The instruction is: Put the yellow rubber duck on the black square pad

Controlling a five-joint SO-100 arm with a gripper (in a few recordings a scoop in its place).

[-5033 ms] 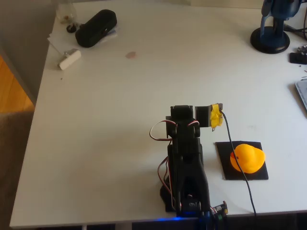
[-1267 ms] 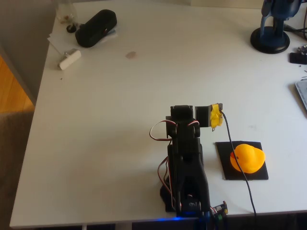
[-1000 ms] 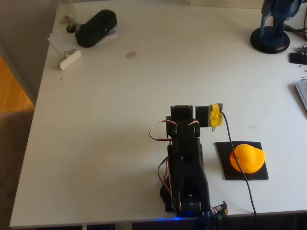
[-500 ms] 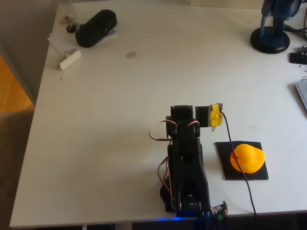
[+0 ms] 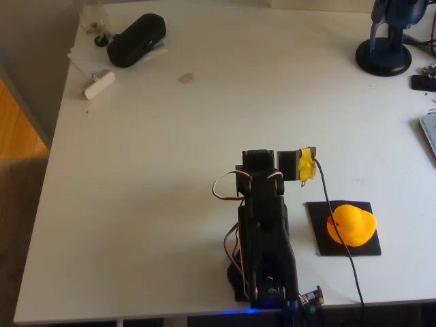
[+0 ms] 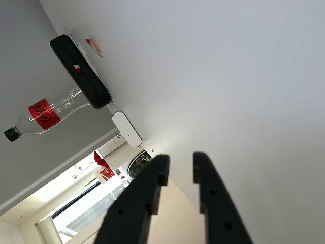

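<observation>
1. Nothing has moved across the earlier overhead frames: arm, toy and mat lie exactly as they did five seconds ago.
2. The small rounded yellow-orange rubber duck (image 5: 351,225) sits on the thin flat matte black square pad (image 5: 343,227), towards its right half, close to the table's front edge and nearer its right corner in the overhead view.
3. Judgement: the placement looks complete, and the lack of motion suggests the arm has retired to rest.
4. The black arm (image 5: 264,231) is folded beside the pad's left side, a strip of yellow tape (image 5: 306,164) wrapped near its tip.
5. The hand (image 6: 176,175), seen in the wrist view, has its two black fingers (image 6: 147,195) nearly closed with a narrow gap between them; it holds nothing.
6. Surface: a plain white table (image 5: 204,136) with a faint brownish stain (image 5: 185,78) towards the back left.
7. At the back left corner lie a bulky black oblong case (image 5: 136,39) on some papers, a small white block (image 5: 99,84) just in front of it, and a clear plastic bottle with a red label (image 6: 43,115).
8. At the back right corner stands a dark blue round-based stand (image 5: 385,49).
9. Room: warm wooden floor (image 5: 17,129) shows past the table's left edge; the wrist view catches a bright doorway beyond.
</observation>
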